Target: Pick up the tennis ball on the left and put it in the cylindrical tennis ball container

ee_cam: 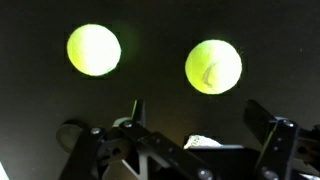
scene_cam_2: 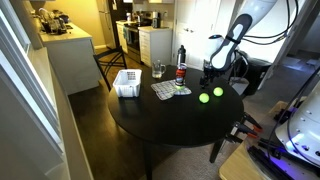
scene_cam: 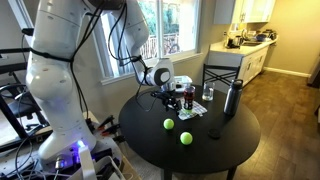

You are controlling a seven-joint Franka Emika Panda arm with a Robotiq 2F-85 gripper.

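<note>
Tennis ball (ee_cam: pixel 94 50), fuzzy yellow-green, lies on the black table (scene_cam: pixel 212 150) beside its twin (ee_cam: pixel 213 66); hand (ee_cam: pixel 195 118) open, empty.

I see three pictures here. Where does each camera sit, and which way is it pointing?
An exterior view: stands close beside the robot's base, looking across the round black table toward the windows; the white arm fills the left.
An exterior view: stands higher, looking down over the table toward a kitchen; the arm enters at the right.
Wrist view: rides above the open gripper, looking down at the table; its fingers show at the bottom.
Shared: all three show the two tennis balls.
</note>
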